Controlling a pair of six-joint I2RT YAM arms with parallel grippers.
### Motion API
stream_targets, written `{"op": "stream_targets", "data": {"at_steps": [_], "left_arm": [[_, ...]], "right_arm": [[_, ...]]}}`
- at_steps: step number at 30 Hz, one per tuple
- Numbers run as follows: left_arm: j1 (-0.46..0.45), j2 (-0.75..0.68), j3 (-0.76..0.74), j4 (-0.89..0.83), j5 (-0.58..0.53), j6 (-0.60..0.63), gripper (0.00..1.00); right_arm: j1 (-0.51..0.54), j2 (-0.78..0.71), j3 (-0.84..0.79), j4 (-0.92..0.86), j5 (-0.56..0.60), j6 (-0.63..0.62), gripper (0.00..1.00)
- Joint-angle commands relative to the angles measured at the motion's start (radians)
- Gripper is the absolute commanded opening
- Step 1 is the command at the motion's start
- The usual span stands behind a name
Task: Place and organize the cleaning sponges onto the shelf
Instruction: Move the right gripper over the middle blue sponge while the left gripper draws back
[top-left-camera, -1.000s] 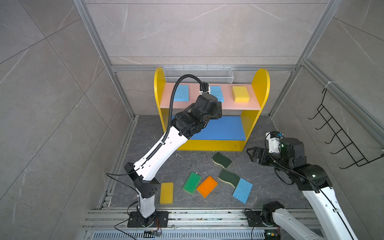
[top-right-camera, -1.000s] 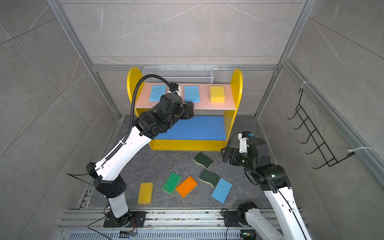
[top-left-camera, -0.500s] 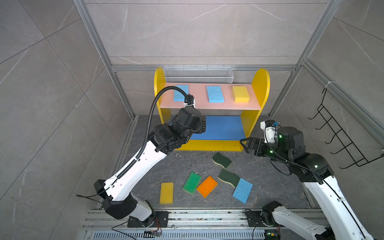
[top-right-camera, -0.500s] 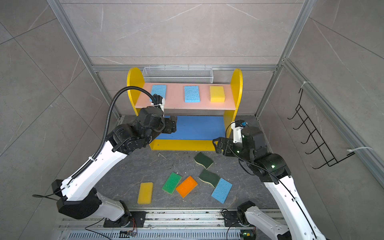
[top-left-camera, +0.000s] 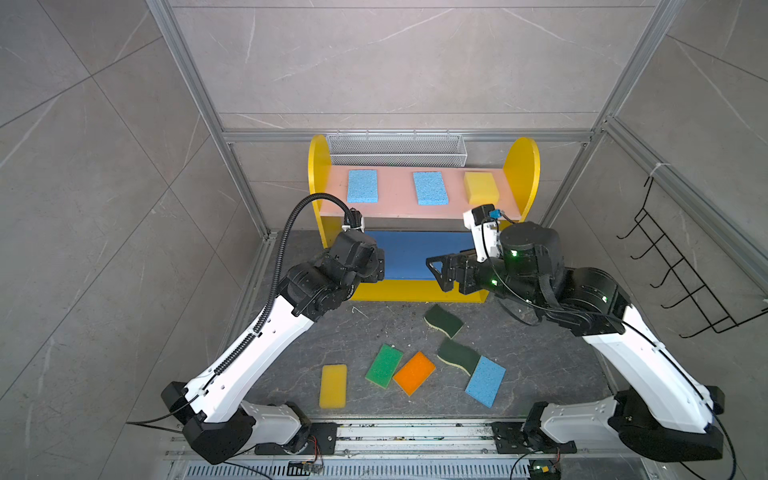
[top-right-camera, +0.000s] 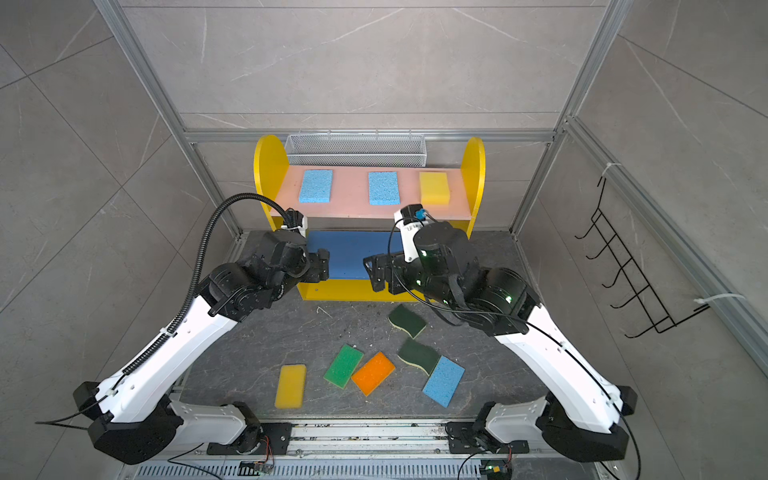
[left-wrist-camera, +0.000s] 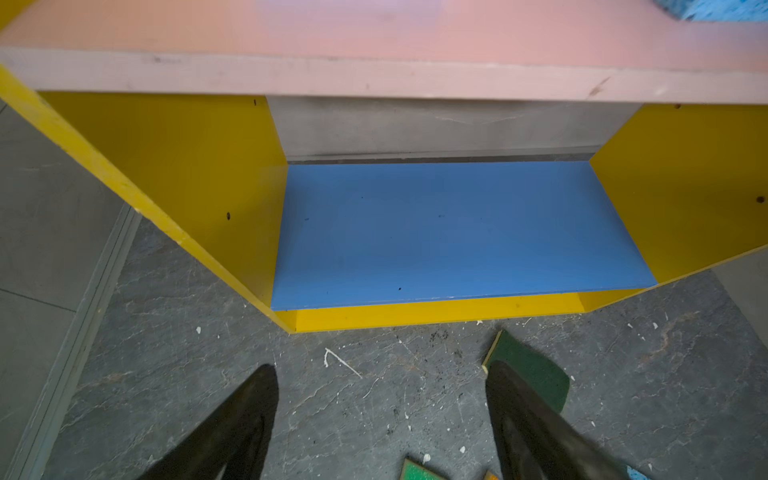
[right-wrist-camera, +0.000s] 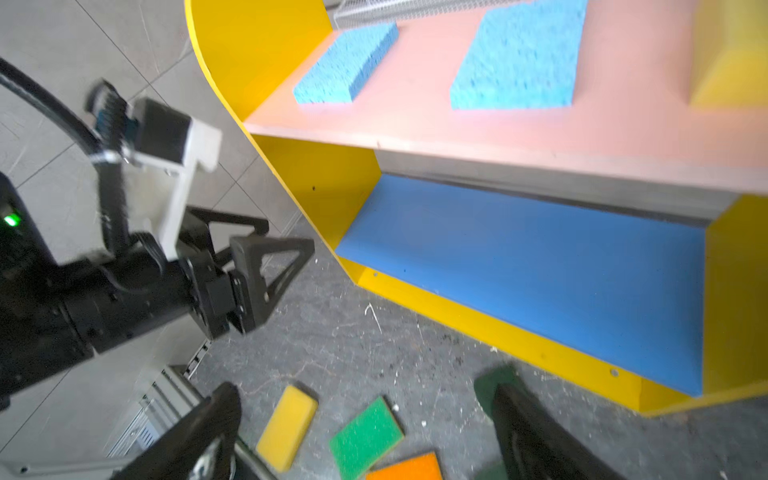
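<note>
The shelf (top-left-camera: 319, 166) stands at the back. Its pink upper board (top-left-camera: 395, 199) carries two light blue sponges (top-left-camera: 362, 186) (top-left-camera: 430, 188) and a yellow sponge (top-left-camera: 481, 188); the blue middle board (left-wrist-camera: 449, 232) is bare. On the floor lie a yellow sponge (top-left-camera: 333, 386), a green one (top-left-camera: 384, 365), an orange one (top-left-camera: 414, 372), two dark-green wavy ones (top-left-camera: 444, 321) (top-left-camera: 458, 354) and a light blue one (top-left-camera: 485, 381). My left gripper (top-left-camera: 377, 266) (left-wrist-camera: 382, 370) hovers open and empty before the shelf's left end. Facing it, my right gripper (top-left-camera: 436, 270) (right-wrist-camera: 365, 390) is open and empty.
A white wire mesh basket (top-left-camera: 395, 149) hangs behind the shelf top. A black wire hook rack (top-left-camera: 681, 270) is fixed to the right wall. Aluminium frame posts (top-left-camera: 232, 178) flank the shelf, and the arms' base rail (top-left-camera: 415, 432) runs along the front.
My left gripper has pulled back from the pink board and come down in front of the blue board. My right gripper has risen and moved left toward the shelf front.
</note>
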Motion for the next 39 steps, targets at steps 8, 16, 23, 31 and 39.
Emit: {"op": "stream_targets", "data": {"at_steps": [8,16,23,31,39], "left_arm": [[0.044,-0.154,-0.204,0.042,0.151,-0.003,0.82],[0.080,-0.258,-0.298,0.037,0.161,-0.005,0.82],[0.099,-0.272,-0.306,0.041,0.179,0.026,0.82],[0.126,-0.296,-0.336,0.060,0.189,0.027,0.83],[0.146,-0.294,-0.333,0.065,0.204,0.038,0.83]], "right_arm": [[-0.015,0.370,0.505,-0.109,0.224,-0.242,1.00],[-0.123,0.557,0.740,-0.170,0.226,-0.225,1.00],[-0.205,0.604,0.733,-0.138,0.154,-0.175,1.00],[-0.228,0.686,0.794,-0.162,0.139,-0.151,1.00],[-0.242,0.729,0.829,-0.178,0.154,-0.147,1.00]]}}
